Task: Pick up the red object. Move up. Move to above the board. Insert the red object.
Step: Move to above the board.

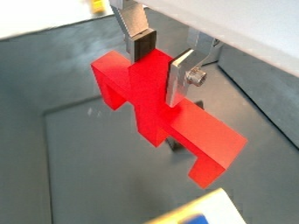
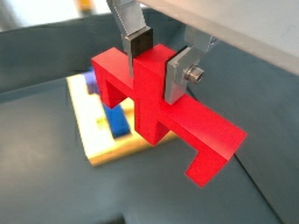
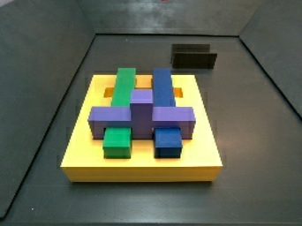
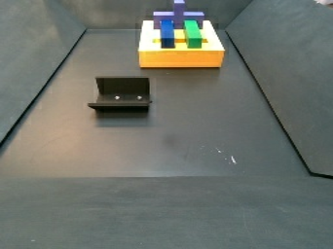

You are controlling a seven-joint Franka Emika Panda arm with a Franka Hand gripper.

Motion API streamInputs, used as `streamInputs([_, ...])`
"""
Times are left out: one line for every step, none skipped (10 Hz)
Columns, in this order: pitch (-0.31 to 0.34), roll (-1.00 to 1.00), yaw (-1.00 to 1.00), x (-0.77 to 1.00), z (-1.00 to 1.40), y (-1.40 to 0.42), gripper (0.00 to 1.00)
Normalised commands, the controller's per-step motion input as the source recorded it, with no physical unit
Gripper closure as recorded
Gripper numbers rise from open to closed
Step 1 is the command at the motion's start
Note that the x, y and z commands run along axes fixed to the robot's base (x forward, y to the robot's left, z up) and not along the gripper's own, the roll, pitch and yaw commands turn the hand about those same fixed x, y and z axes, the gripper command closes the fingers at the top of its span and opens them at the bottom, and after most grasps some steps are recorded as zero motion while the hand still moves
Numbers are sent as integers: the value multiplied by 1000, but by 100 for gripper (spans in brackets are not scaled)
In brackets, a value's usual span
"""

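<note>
My gripper [image 1: 162,66] is shut on the red object [image 1: 198,140], with the silver fingers clamping its central post, and holds it in the air. This shows in both wrist views: gripper [image 2: 158,63], red object [image 2: 201,133]. The yellow board [image 2: 84,109] lies below and partly behind the red object, with a blue block [image 2: 119,121] on it. A corner of the board [image 1: 198,214] shows in a wrist view. In both side views the board [image 3: 141,168] [image 4: 182,58] carries green, blue and purple blocks. The gripper and the red object are out of view there.
The dark fixture [image 4: 121,94] stands on the grey floor away from the board; it also shows in a side view [image 3: 195,57]. Dark bin walls [image 3: 65,79] slope up around the floor.
</note>
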Motion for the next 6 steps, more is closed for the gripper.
streamInputs([33, 15, 1000, -81, 169, -1400, 100])
streamInputs([40, 19, 1000, -66, 180, -1400, 100])
streamInputs([47, 20, 1000, -56, 193, -1400, 100])
streamInputs([61, 27, 1000, 3, 132, -893, 100])
streamInputs([75, 27, 1000, 47, 84, -532, 100])
streamInputs([88, 30, 1000, 63, 57, -333, 100])
